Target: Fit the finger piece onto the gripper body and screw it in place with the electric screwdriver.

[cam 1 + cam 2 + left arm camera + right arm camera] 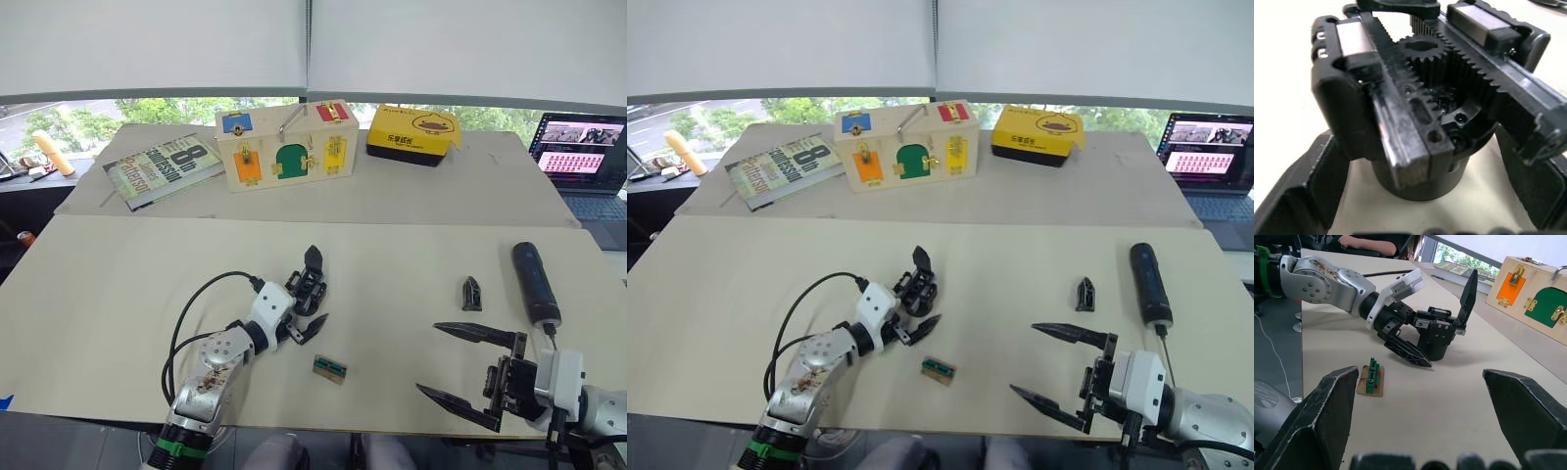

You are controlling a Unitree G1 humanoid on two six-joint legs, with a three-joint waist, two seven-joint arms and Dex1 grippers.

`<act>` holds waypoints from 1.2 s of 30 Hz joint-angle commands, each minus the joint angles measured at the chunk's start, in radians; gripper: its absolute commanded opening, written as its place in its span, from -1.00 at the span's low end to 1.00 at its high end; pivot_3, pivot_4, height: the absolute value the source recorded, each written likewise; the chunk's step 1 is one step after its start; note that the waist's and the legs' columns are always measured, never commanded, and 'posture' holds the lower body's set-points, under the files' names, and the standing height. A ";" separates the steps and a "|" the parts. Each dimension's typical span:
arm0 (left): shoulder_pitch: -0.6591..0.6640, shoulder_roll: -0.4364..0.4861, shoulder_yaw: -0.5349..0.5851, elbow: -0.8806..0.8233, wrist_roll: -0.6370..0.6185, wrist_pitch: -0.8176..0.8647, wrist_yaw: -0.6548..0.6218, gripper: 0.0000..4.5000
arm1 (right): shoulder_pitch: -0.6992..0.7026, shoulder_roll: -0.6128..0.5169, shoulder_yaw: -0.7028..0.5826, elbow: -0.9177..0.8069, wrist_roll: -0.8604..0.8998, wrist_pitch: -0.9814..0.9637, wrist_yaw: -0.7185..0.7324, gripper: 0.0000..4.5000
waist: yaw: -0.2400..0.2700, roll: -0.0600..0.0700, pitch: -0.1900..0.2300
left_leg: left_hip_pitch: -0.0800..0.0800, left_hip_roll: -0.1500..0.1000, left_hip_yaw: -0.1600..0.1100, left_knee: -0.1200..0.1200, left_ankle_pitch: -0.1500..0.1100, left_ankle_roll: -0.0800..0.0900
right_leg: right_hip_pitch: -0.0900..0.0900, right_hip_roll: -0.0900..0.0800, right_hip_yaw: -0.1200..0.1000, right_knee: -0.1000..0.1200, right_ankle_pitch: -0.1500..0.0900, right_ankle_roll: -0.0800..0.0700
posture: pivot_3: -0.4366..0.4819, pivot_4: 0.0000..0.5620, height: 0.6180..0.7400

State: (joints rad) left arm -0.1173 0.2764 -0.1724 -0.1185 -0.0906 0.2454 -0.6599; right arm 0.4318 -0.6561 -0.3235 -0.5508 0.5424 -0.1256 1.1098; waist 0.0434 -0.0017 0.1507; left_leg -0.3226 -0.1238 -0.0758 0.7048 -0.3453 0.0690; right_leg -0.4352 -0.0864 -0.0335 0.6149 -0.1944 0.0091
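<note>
Gripper body (pixel 308 285) sits mid-table, seen from my head camera, with my left gripper (pixel 312 313) around it, fingers either side. Well to the body's right lies the finger piece (pixel 471 293), and just beyond that the screwdriver (pixel 535 282). My right gripper (pixel 449 362) hovers nearer me than the screwdriver, jaws spread wide. My left wrist camera shows the body's gear and racks between my fingers (pixel 1305 196); whether they press it, I cannot tell. My right wrist camera shows a green-and-tan piece (pixel 1371 377) beside the body.

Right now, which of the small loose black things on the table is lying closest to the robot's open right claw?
The electric screwdriver, the long black cylinder, lies closest to the right end effector, its bit pointing toward it. The short finger piece sits a little farther away.
</note>
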 commanded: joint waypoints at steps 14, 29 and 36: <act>-0.424 0.207 0.031 0.665 -0.127 -0.400 -0.627 0.99 | 0.002 0.016 0.005 0.015 0.001 -0.064 0.009 1.00 | -0.003 0.001 0.000 | 0.001 -0.001 0.000 0.000 0.001 0.001 | 0.000 0.000 -0.002 0.000 0.000 -0.001 | -0.05 -0.47 1.00; -0.636 0.110 -0.019 1.012 -0.044 -0.609 -0.823 0.99 | 0.051 0.016 -0.018 -0.009 -0.006 -0.080 -0.012 1.00 | -0.008 0.000 0.000 | -0.001 -0.001 0.000 0.002 0.003 0.006 | -0.001 -0.002 -0.003 0.000 0.000 0.000 | -0.05 -0.47 1.00; -0.620 0.105 0.010 1.039 -0.045 -0.673 -0.823 0.03 | 0.055 0.020 -0.019 -0.011 -0.012 -0.083 -0.025 1.00 | -0.007 0.000 0.000 | -0.004 -0.001 0.000 0.004 0.003 0.006 | -0.002 -0.002 -0.003 0.001 0.000 0.000 | -0.05 -0.47 1.00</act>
State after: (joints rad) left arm -0.7403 0.3770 -0.1806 0.9296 -0.1199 -0.4071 -1.4649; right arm 0.4860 -0.6398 -0.3239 -0.5292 0.5303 -0.1782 1.0926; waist 0.0360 -0.0019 0.1508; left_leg -0.3272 -0.1250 -0.0757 0.7095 -0.3423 0.0755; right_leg -0.4379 -0.0882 -0.0368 0.6159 -0.1940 0.0087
